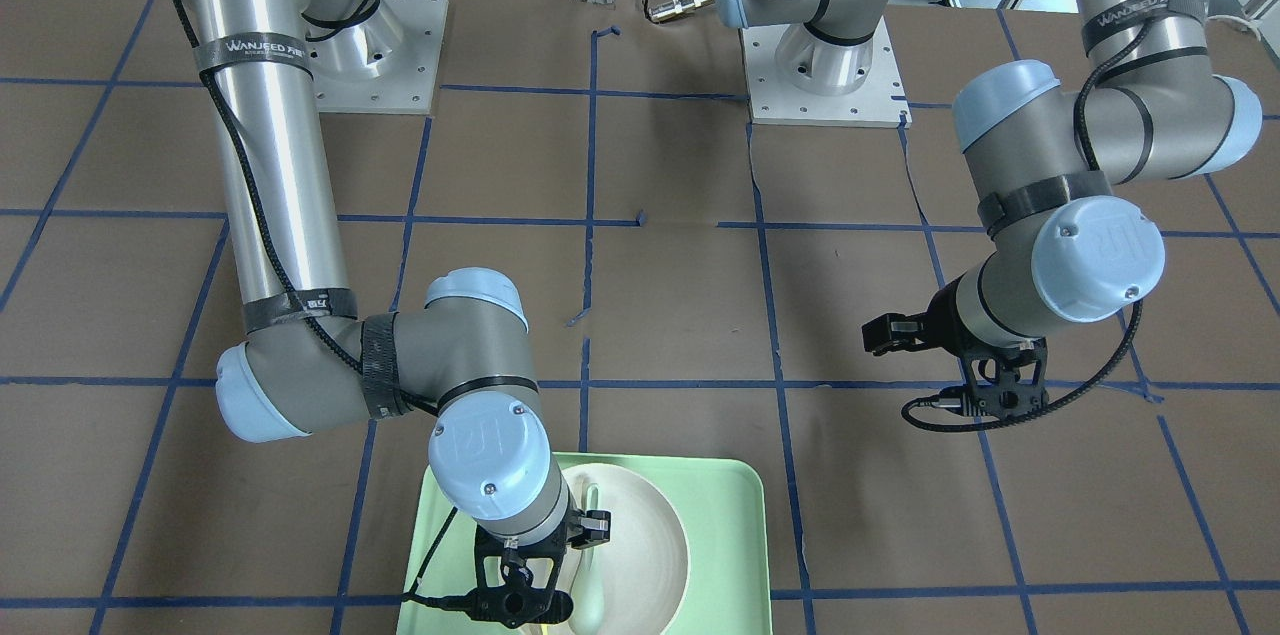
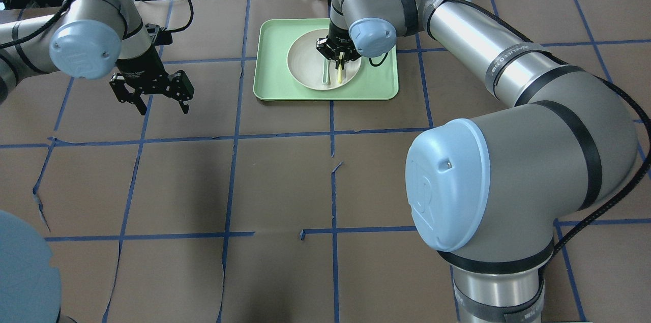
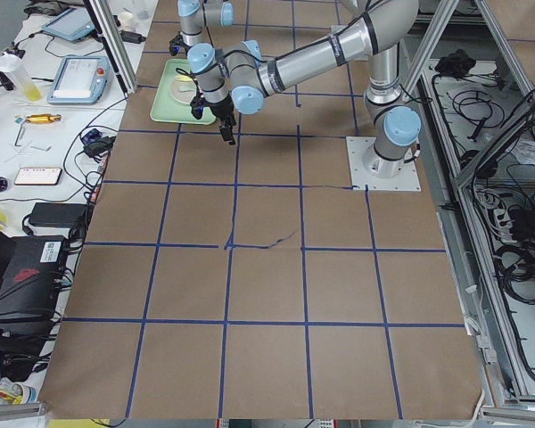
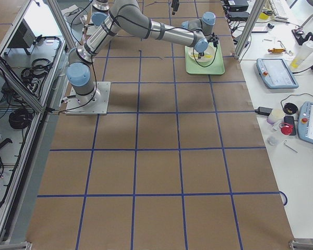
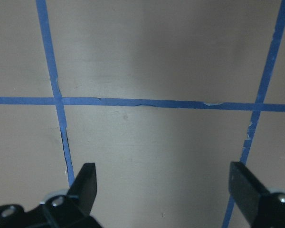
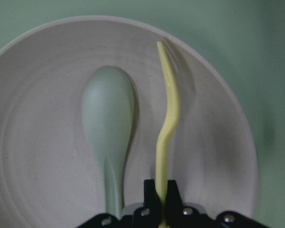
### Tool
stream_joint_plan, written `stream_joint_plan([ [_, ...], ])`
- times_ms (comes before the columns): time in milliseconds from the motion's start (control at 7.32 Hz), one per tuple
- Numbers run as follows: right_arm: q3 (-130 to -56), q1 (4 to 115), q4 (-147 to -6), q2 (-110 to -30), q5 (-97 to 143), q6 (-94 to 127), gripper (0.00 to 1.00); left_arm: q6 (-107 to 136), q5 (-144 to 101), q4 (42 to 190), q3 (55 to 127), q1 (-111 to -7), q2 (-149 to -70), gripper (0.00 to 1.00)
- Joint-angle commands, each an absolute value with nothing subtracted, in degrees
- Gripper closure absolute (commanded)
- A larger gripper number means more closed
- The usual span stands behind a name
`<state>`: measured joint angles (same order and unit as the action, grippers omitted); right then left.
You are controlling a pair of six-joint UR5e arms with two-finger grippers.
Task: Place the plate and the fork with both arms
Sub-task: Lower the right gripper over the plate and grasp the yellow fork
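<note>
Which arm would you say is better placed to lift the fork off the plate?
The right. Its gripper is shut on the fork by its handle, over the plate, while the left gripper hangs open over the table, well away from the tray.

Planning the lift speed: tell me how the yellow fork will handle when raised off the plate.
The fork looks thin plastic, so probably light and slightly bendy. The right gripper pinches only its handle end, so it may pivot.

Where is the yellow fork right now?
The fork is top centre in the overhead view, pinched by the right gripper over the plate, beside the spoon.
</note>
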<state>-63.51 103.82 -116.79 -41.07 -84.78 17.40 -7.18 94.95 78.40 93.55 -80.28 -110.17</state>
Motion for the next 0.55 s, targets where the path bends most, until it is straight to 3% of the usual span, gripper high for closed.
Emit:
stream_joint_plan([
  [0,-63.5,103.8,-116.6,-42.8,-84.0,18.8,1.0,-7.4,95.4,78.4,93.7,-80.2,-110.1,0.0],
  [410,-64.1,100.0,-116.5,-46.9,-82.4,16.6,1.0,-7.4,95.4,78.4,93.7,-80.2,-109.4,0.0],
])
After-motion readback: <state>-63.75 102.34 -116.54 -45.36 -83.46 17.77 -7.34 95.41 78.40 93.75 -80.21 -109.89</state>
